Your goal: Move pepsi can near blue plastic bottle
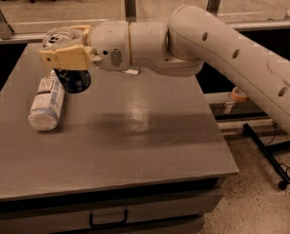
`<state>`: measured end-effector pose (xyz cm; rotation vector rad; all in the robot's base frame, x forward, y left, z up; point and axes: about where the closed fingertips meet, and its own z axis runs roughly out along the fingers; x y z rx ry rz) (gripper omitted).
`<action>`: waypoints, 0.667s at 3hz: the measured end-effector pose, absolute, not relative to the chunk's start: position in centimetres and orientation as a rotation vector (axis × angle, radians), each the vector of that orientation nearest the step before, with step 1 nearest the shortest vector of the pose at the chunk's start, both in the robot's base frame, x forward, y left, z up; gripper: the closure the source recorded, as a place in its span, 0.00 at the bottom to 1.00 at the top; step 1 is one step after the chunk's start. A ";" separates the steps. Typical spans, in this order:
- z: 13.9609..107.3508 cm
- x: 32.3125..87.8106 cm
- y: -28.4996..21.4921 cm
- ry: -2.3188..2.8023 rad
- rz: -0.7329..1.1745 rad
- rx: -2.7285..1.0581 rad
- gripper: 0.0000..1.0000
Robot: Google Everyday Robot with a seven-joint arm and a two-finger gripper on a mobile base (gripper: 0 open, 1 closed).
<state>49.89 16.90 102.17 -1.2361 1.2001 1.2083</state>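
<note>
- Tool (61, 50): at the far left of the desk (134, 145), its fingers pinching the pepsi can (74, 80) across the upper body. The silver top shows above the near finger and the dark lower half hangs below it.
- Pepsi can: held upright or close to it, just beside the capped end of the blue plastic bottle (47, 101). Its base hangs clear of the desk.
- Blue plastic bottle: lying on its side near the left edge, cap end toward the far side, apart from the tool.
- Risk 1 — bottle disturbed: the can's base sits very close to the bottle's neck. Any further leftward travel or a slanted descent could knock it, and a round bottle on its side would likely roll toward the desk edge.
- Risk 2 — can toppling: if it is released while above the surface or tilted, it may tip and roll off target.
- Risk 3 — drag on withdrawal: if the fingers do not part fully before the arm (222, 48) retreats, the can could be pulled over.
- Surroundings: a roll of tape (239, 94) on the lower rail to the right and a drawer handle (108, 221) below the front edge — both well apart from the work.
- Obstructions: only the bottle itself lies near the set-down spot.
</note>
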 end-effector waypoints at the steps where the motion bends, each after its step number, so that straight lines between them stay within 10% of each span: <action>1: 99.3 50.2 18.3 1.228 1.234 -1.228 1.00; 2: 96.4 50.7 19.2 1.247 1.256 -1.216 1.00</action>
